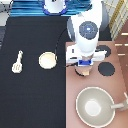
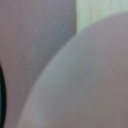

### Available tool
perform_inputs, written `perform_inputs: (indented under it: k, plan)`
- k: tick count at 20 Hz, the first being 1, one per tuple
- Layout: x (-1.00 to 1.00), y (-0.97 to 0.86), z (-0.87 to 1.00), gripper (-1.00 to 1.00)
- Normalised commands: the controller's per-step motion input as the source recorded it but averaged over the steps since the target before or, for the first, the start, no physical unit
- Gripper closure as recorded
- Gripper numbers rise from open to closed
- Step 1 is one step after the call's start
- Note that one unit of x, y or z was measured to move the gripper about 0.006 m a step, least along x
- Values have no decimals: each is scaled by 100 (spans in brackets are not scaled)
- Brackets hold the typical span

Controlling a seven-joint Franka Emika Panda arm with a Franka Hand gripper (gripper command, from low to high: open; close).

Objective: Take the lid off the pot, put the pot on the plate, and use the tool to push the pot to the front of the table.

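One gripper (image 1: 83, 68) low over the pot (image 1: 83, 71) on the stove counter (image 1: 115, 85), jaws open.

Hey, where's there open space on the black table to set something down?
The black table is bare below the tool and plate, and between them. The stove counter is crowded: the gripper is down over the pot, beside a burner and grey pan.

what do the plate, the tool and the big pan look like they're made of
Plate: likely matte plastic or wood; flat cream-beige, no shine.
Tool: same cream-beige, probably the same material.
Pan: perhaps metal or grey plastic; pale grey, light inside.
The gripper hangs low over the stove, right over the pot.
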Motion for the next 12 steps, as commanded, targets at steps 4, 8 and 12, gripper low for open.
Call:
perform_inputs:
  k: [4,8,12]
  plan:
    - [0,8,-1,100]
    - [0,6,1,100]
    - [1,2,22,100]
